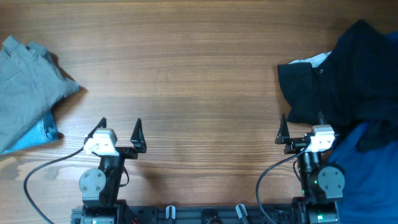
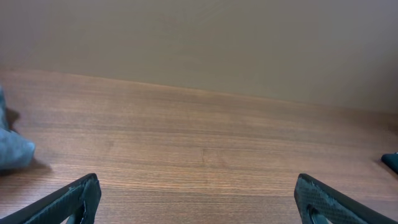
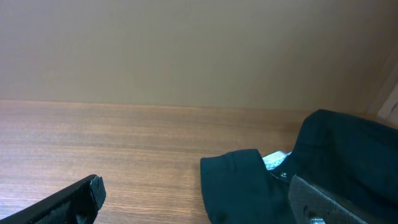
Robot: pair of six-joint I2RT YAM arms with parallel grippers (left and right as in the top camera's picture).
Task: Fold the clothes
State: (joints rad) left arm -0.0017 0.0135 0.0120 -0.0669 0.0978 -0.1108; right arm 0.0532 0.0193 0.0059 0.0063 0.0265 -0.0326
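A black garment [image 1: 348, 74] lies crumpled at the right of the wooden table, with a white label showing near its collar. It also shows in the right wrist view [image 3: 298, 180]. A blue garment [image 1: 367, 174] lies at the bottom right corner. A grey garment [image 1: 28, 81] with a light blue piece [image 1: 37, 134] under it lies folded at the left; its edge shows in the left wrist view [image 2: 12, 149]. My left gripper [image 1: 119, 132] is open and empty near the front edge. My right gripper [image 1: 301, 129] is open and empty, just in front of the black garment.
The bare wooden table [image 1: 186, 74] spans the middle between the two piles. Both arm bases stand at the front edge. A beige wall rises beyond the table's far edge.
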